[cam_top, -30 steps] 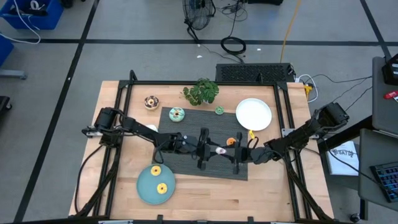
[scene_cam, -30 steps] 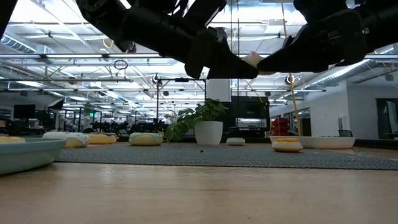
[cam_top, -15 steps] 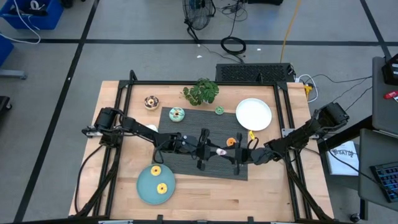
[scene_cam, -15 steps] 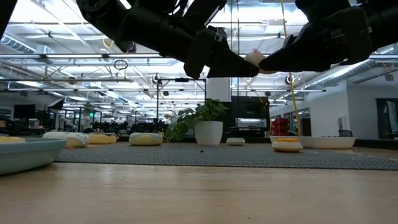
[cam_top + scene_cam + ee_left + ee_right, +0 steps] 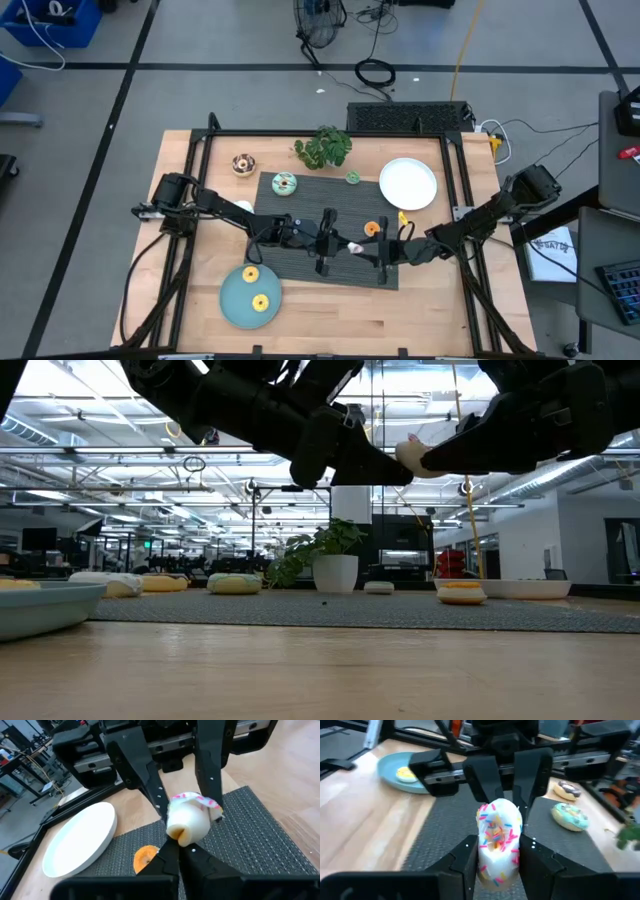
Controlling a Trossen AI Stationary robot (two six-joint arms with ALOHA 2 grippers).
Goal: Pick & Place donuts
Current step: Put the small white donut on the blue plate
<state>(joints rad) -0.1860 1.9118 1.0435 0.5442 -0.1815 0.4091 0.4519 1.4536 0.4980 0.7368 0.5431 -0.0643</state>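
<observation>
A white donut with coloured sprinkles hangs above the dark mat at the table's middle. My right gripper holds it. My left gripper comes from the other side, shut, its fingertips at the donut's plain underside. An orange donut lies on the mat below. Two yellow donuts lie on the teal plate. A teal donut sits at the mat's far left. My left gripper's shut fingertips lie against the rim of the donut's plain side, coming about level from the table's left. The donut hides the very tips, so I cannot tell whether they pinch any of it. My right gripper pinches the donut between its two fingers, one on each side of the rim. The fingers come about level from the table's right. The donut stands on edge, icing toward the right wrist, squeezed narrow and lifted clear of the mat.
A white plate stands at the far right. A potted plant, a brown donut and a small green donut stand along the far side. Bare wood lies near the front edge.
My left gripper has shut its fingers at the donut while both arms have stayed in place. The donut has stayed in my right gripper's hold, clear of the mat.
</observation>
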